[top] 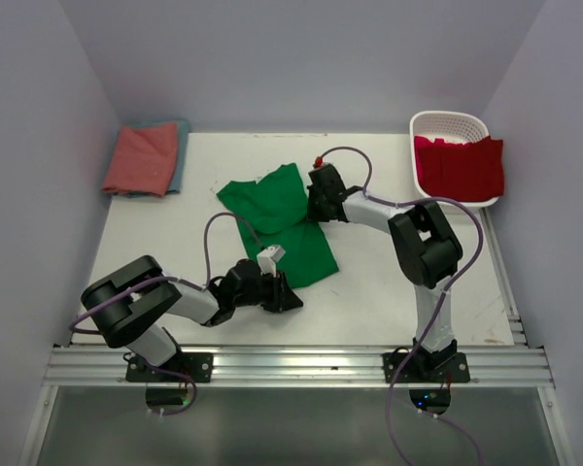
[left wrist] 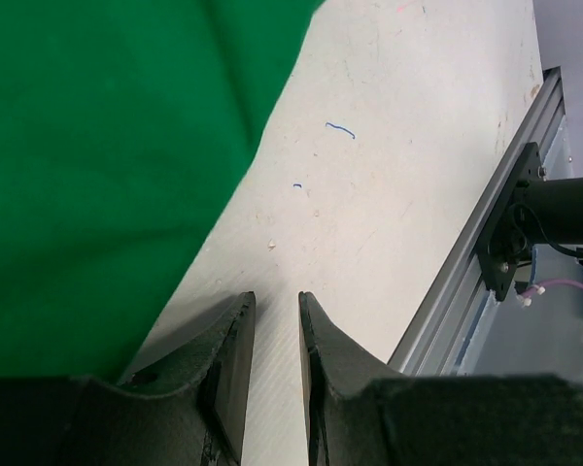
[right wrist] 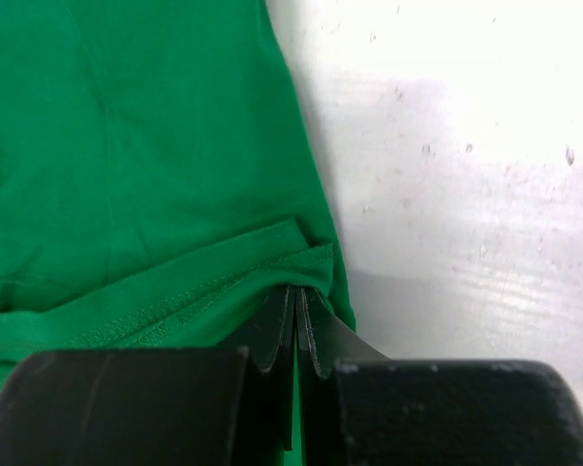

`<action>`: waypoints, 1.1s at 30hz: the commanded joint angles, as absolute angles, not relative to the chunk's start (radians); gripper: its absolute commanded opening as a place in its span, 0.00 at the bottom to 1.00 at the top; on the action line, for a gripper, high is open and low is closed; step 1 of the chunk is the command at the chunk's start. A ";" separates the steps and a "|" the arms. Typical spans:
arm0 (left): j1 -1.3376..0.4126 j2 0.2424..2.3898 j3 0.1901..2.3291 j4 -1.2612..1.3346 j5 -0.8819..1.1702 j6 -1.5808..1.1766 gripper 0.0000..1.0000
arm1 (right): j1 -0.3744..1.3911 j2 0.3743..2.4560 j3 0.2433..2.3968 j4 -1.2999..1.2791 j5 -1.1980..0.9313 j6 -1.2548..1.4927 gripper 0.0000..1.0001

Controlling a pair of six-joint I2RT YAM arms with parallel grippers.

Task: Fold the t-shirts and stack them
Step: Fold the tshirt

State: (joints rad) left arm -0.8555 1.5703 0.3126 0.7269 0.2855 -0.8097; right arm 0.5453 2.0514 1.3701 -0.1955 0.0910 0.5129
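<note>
Clamping the green t-shirt's (top: 272,206) right edge is your right claw (right wrist: 296,296); your left claw (left wrist: 277,301), narrowly parted and empty, lies beside its near edge.

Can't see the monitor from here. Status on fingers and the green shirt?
Right gripper shut on green t-shirt edge. Left gripper slightly open, empty, beside it. Nothing blocking either arm.
</note>
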 commanded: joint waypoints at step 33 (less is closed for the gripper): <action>-0.696 1.472 0.563 0.388 0.087 -0.594 0.09 | 0.551 1.807 1.013 -0.121 0.077 0.529 0.00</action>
